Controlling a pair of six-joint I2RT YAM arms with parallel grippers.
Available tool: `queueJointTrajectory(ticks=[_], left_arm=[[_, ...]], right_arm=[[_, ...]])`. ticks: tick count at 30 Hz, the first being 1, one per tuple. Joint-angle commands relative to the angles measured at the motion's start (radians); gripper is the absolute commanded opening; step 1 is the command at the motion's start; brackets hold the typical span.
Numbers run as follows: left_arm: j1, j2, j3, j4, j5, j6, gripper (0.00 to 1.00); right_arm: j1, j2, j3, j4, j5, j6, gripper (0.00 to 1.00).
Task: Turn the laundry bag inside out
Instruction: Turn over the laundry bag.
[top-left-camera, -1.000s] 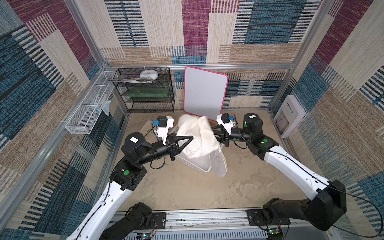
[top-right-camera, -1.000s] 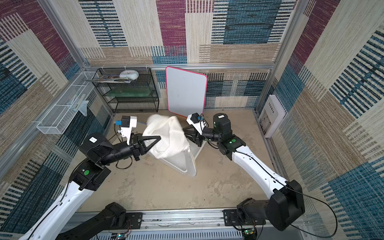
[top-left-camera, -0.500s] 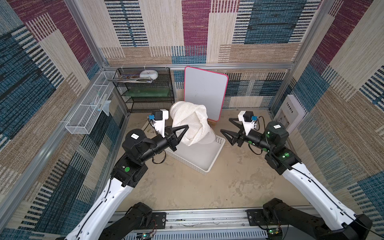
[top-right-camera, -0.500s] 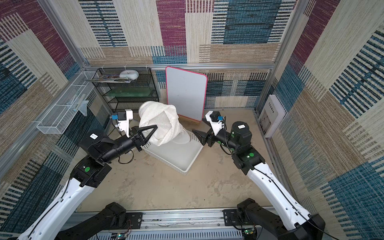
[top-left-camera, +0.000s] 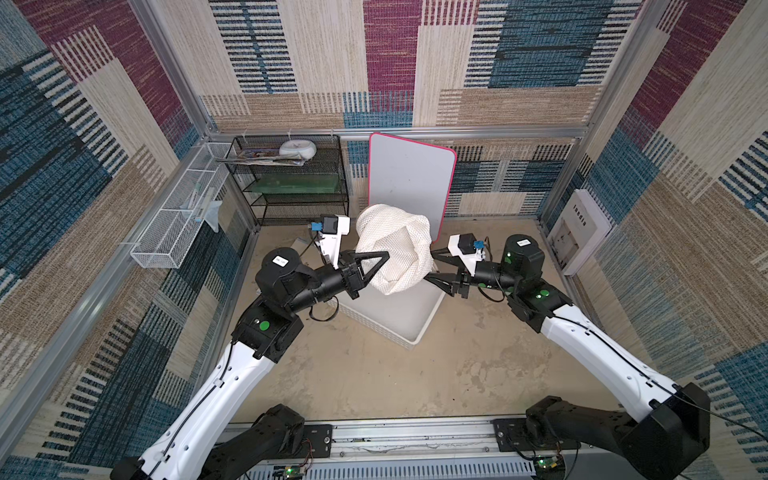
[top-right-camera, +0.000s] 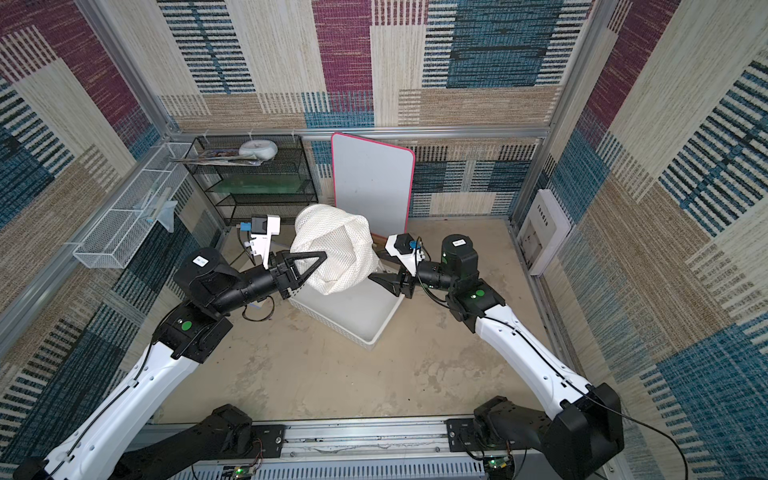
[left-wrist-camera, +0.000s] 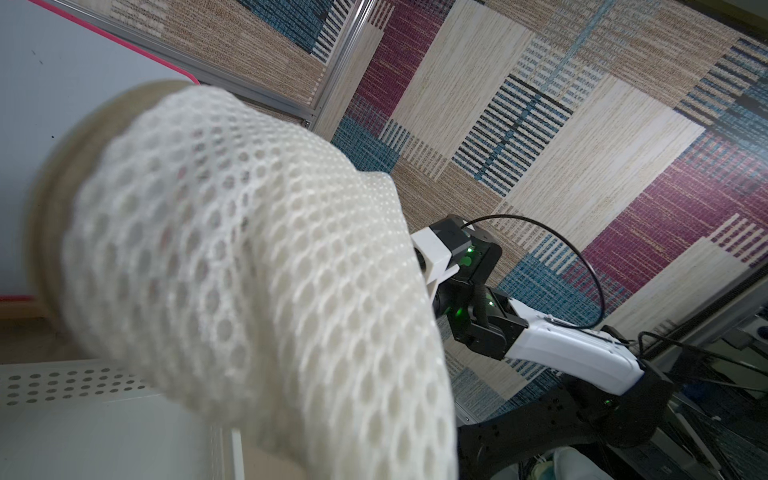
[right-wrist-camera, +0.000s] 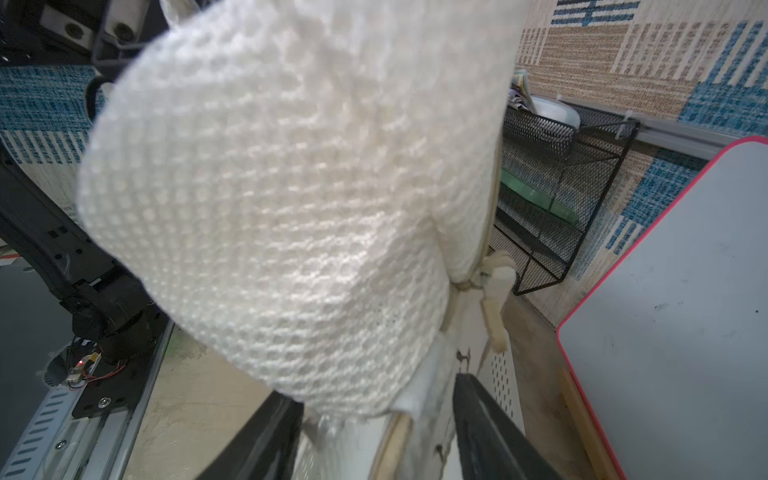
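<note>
I have the laundry bag (top-left-camera: 397, 243) bunched in the air just above the basket (top-left-camera: 409, 332), pinched tight in my left claw (top-left-camera: 384, 254). My right claw (top-left-camera: 430, 266) stands wide around the bag's lower edge, apparently gripping nothing. I'd judge the turning partway: the mesh is twisted and not yet pulled through.

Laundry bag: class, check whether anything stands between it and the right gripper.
Nothing visible does. In the right wrist view the open fingers of the right gripper flank the lower edge of the laundry bag, with no other thing between. The left gripper, shut on the bag, holds it above the basket.
</note>
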Motion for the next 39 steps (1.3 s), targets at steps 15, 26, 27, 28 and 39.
queueJointTrajectory(ticks=[15,26,27,28,39], left_arm=[[-0.017,0.123,0.014,0.514,0.016,-0.625,0.00],[-0.045,0.005,-0.016,0.330,-0.246,-0.192,0.00],[-0.045,-0.002,-0.026,0.315,-0.261,-0.180,0.00],[-0.045,-0.006,-0.038,0.305,-0.264,-0.162,0.00],[-0.042,0.011,-0.120,0.370,-0.252,-0.237,0.00]], right_arm=[[0.098,0.110,-0.081,0.240,0.158,0.060,0.00],[0.217,0.138,-0.121,0.379,0.199,0.176,0.00],[0.217,0.111,-0.123,0.362,0.240,0.168,0.00],[0.215,0.079,-0.130,0.351,0.285,0.161,0.00],[0.141,-0.110,-0.229,0.287,0.513,0.144,0.00]])
